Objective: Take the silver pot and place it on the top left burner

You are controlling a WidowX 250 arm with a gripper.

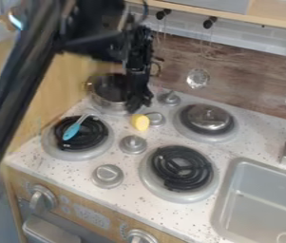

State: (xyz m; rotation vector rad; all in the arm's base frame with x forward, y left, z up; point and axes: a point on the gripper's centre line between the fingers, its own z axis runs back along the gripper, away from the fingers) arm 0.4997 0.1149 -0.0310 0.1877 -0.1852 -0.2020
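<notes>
One silver pot (105, 98), partly behind the end effector (138, 102), sink (258, 194) cropped

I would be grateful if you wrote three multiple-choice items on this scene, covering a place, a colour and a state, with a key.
1. Where does the blue utensil lie?
A) bottom left burner
B) sink
C) bottom right burner

2. What colour is the small object near the silver pot?
A) red
B) green
C) yellow

3. How does the silver pot sit?
A) upside down
B) upright
C) on its side

Key:
1 A: its blue end lies over the black coil.
2 C: its surface shows yellow.
3 B: its open mouth faces up.
</notes>
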